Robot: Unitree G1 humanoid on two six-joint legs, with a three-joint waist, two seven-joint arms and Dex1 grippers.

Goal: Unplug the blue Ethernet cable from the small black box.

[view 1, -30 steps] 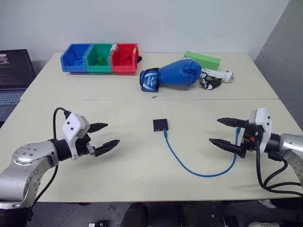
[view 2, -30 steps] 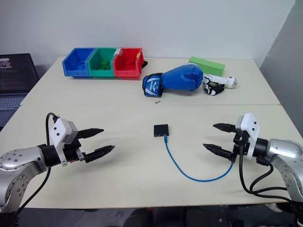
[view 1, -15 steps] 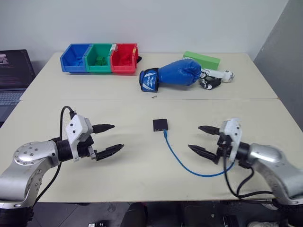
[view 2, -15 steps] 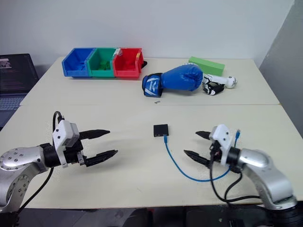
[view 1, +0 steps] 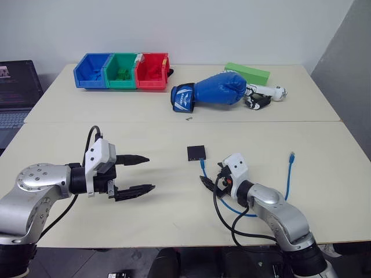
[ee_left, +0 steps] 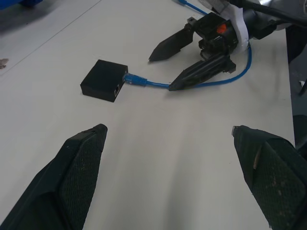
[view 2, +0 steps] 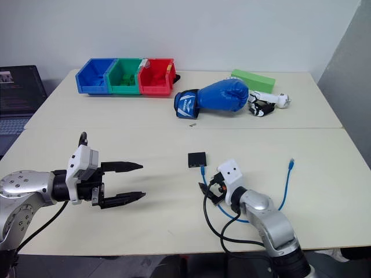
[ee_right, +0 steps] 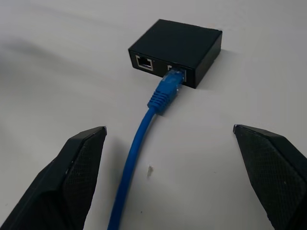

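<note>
Blue Ethernet cable point(ee_right: 144, 124) remains plugged into one port of the small black box point(ee_right: 180, 43), which sits on the table point(view 1: 174, 220). Right gripper point(ee_left: 178, 64) is positioned just short of the box, fingers spread wide, straddling the cable without contact. Left gripper point(view 1: 139, 174) hovers well left of the box, likewise spread and empty.

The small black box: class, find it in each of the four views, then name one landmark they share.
Left eye view: small black box at table centre, ahead of the right pincer.
Right eye view: centre, same spot.
Left wrist view: upper left.
Right wrist view: top centre.
Shared landmark: the blue Ethernet cable, plugged into the box.
</note>
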